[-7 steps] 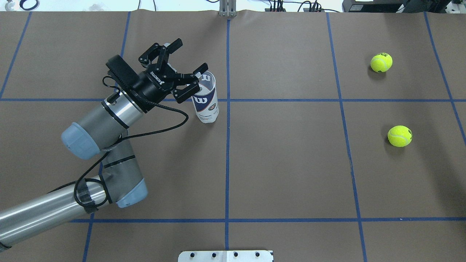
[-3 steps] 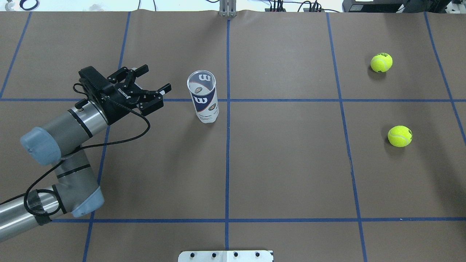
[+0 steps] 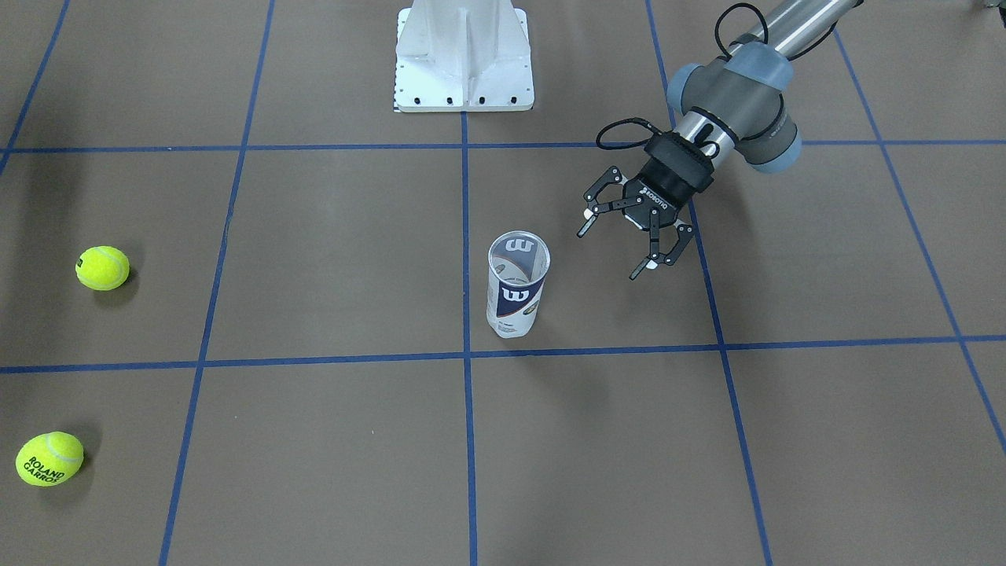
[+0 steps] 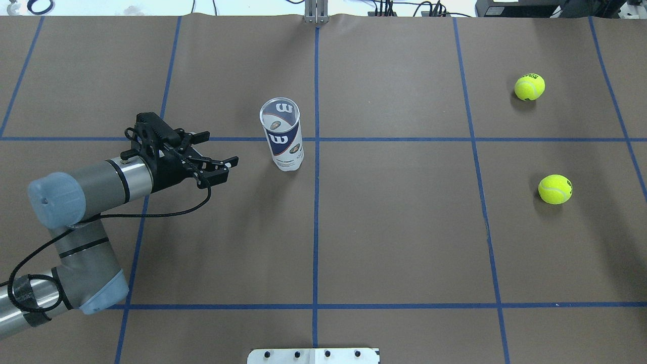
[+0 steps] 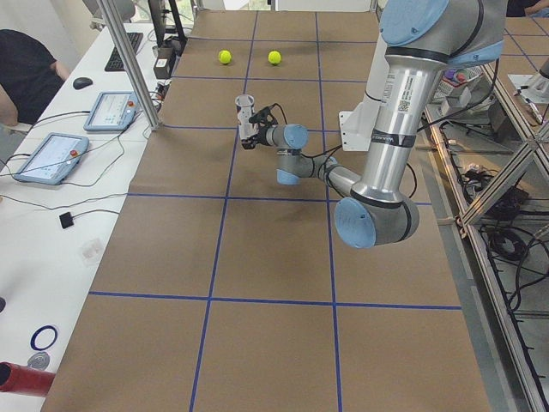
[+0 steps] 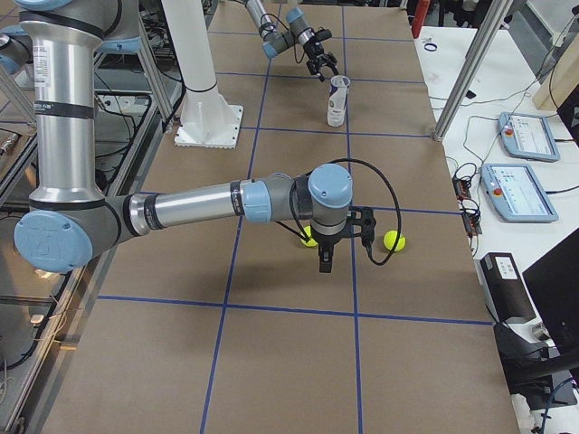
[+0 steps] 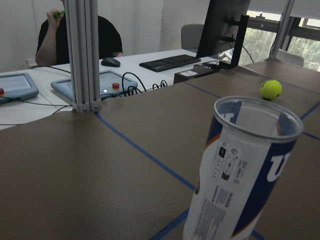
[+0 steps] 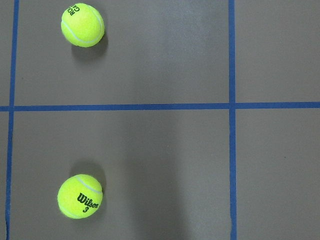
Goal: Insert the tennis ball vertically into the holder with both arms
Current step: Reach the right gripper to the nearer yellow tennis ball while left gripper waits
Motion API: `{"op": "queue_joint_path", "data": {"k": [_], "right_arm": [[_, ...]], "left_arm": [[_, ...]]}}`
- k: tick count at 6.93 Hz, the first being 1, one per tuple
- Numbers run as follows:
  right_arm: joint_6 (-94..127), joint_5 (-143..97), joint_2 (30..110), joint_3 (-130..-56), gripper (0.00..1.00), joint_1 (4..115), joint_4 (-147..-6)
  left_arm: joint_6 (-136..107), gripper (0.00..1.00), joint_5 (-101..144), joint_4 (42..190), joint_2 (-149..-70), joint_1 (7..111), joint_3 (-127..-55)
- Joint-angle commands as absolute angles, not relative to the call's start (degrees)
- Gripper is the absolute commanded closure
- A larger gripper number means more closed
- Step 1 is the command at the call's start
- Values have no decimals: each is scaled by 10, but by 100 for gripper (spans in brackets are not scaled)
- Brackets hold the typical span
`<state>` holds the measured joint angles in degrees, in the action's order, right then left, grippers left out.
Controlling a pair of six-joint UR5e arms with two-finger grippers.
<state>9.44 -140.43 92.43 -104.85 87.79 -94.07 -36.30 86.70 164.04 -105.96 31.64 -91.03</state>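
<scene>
My left arm (image 4: 103, 181) is a silver-grey tube with light-blue joint caps (image 4: 49, 199), a black cable (image 4: 167, 214) taped to it with black tape, and a black gripper (image 4: 221, 148) of linked fingers bearing white lettering, while my right arm (image 6: 185, 206) shows the same silver-grey and blue.

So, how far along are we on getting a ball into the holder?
Done: the holder stands upright, mouth open, apparently empty. In hand: nothing; the left pincer is open beside it, not touching; the right pincer hangs above the balls, its state unclear. Left: everything else, since the Wilson ball and the Roland Garros ball lie on the table, neither picked up nor dropped in.
</scene>
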Motion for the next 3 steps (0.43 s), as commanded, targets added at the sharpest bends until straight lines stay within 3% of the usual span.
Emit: {"op": "queue_joint_path", "data": {"k": [1, 3], "right_arm": [[167, -1404, 885, -1051, 1, 817, -931], [330, -1377, 874, -1041, 1, 711, -817]], "left_arm": [[-380, 1, 872, 1617, -1070, 314, -907], [-380, 1, 872, 1617, -1069, 314, -907]]}}
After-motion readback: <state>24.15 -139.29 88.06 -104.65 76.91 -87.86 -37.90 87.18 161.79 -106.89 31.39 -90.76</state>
